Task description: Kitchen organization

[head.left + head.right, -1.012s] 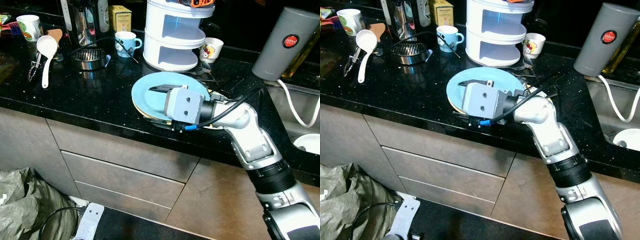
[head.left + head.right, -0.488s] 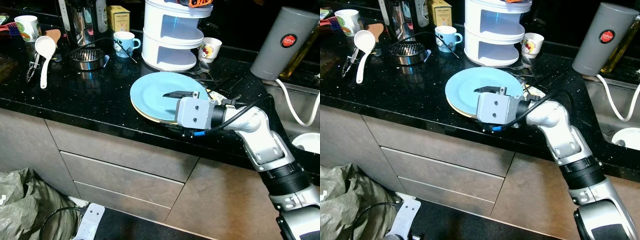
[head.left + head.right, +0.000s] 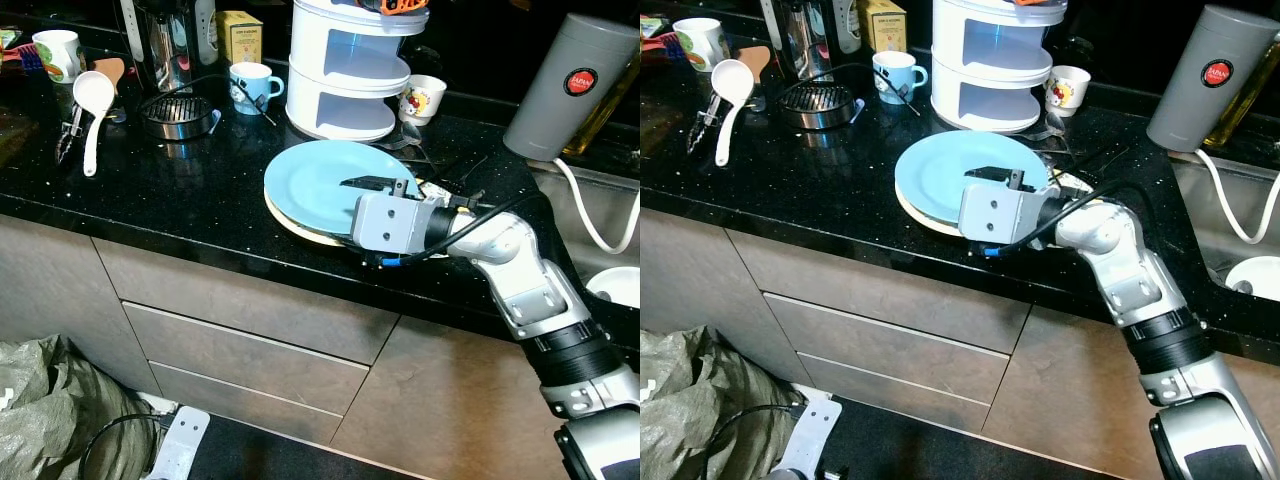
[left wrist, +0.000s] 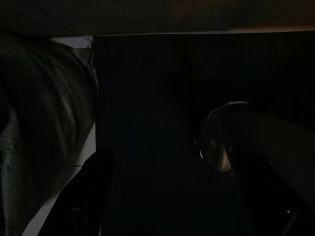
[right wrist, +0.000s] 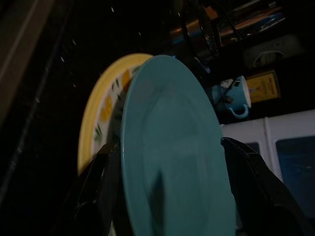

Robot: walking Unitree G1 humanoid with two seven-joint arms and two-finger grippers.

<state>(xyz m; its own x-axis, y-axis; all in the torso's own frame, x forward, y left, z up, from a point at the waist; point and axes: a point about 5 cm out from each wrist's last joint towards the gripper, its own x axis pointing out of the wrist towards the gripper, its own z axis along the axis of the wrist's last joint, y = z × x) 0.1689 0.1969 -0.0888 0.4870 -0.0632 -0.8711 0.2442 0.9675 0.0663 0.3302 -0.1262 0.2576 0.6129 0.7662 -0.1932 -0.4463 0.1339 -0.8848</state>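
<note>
While the right gripper (image 3: 385,186) is reaching over the front edge of the black table (image 3: 180,190), its jaws are closing on the near rim of the blue plate (image 3: 325,178), one finger showing on top of the plate and the other going beneath it. The right wrist view is showing the blue plate (image 5: 172,147) tilting up off a yellow patterned plate (image 5: 101,118) that is lying under it, with the two black fingers (image 5: 256,177) sitting on either side of the blue rim. Both plates are sitting near the table's front edge, a little right of its middle.

Behind the plates, a white tiered rack (image 3: 345,70) is standing toward the back edge, with a blue mug (image 3: 252,85) to its left and a small patterned cup (image 3: 422,98) to its right. A round metal strainer (image 3: 180,115) is lying left of the blue mug, and a white ladle (image 3: 92,105) is lying farther toward the left end. A grey cylinder (image 3: 570,85) with a red label is standing at the right end beside the sink (image 3: 610,260).

The left gripper is hanging in shadow in the very dark left wrist view, where I cannot tell how its jaws are standing.
</note>
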